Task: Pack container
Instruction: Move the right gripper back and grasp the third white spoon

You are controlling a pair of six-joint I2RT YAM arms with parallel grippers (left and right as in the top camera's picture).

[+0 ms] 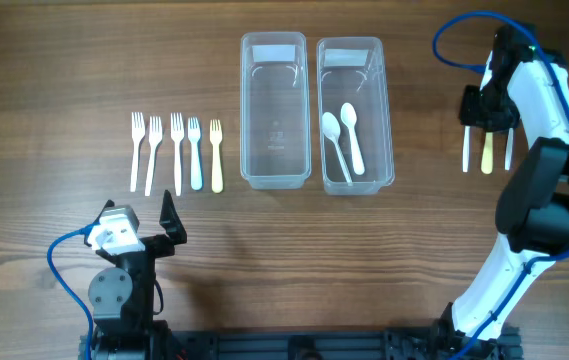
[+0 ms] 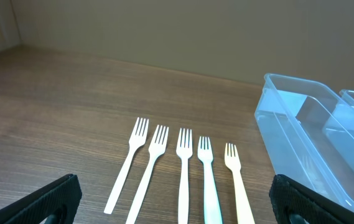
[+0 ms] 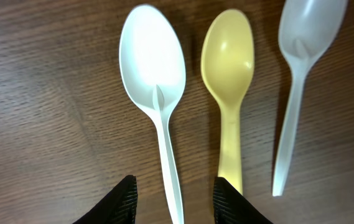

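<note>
Right claw (image 3: 177,202) half open, gripping nothing, poised over the white spoon (image 3: 153,62). It lies flat on the table (image 3: 52,124), handle running straight in between my fingers (image 3: 124,200), bowl pointing away. The spoon box (image 1: 387,110) sits well off to my left.

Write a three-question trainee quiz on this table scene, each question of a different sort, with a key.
1. Multiple choice: how many forks are laid out in the row? A three, B five, C seven.
2. True or false: the container nearer the forks is empty.
3. Short answer: in the right wrist view, what colour is the spoon whose handle lies between the jaws of the right gripper?

Key: 1 B. 2 True. 3 White.
</note>
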